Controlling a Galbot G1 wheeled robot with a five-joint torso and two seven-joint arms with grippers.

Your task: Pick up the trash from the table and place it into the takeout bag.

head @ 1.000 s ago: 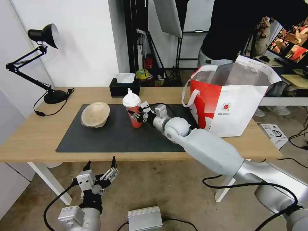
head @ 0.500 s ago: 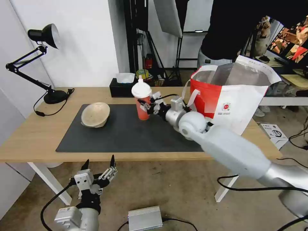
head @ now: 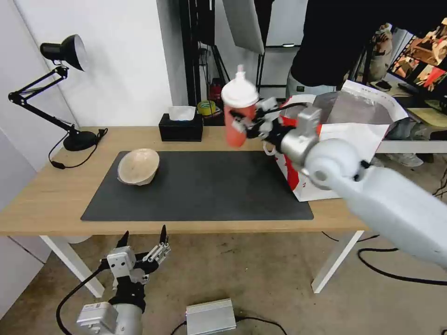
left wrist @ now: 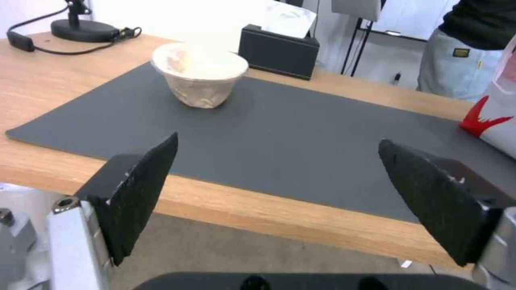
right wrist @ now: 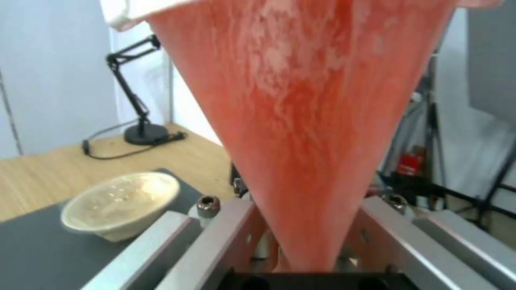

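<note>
jaws of the right gripper [head: 245,124] pinch the red cup [head: 238,110], lifted above the table [head: 51,195] just beside the bag [head: 354,139]; not yet dropped in. pulp bowl [head: 138,166] remains on the mat [head: 200,186]. left gripper [head: 143,242] hangs in front of the table edge, jaws spread wide, empty.

- Head view: high, looking down across the whole desk [head: 56,195].
- Left wrist view: low, just above desk height.
- Right wrist view: close against the red cup [right wrist: 301,121].
- All share the beige bowl [head: 138,166].
</note>
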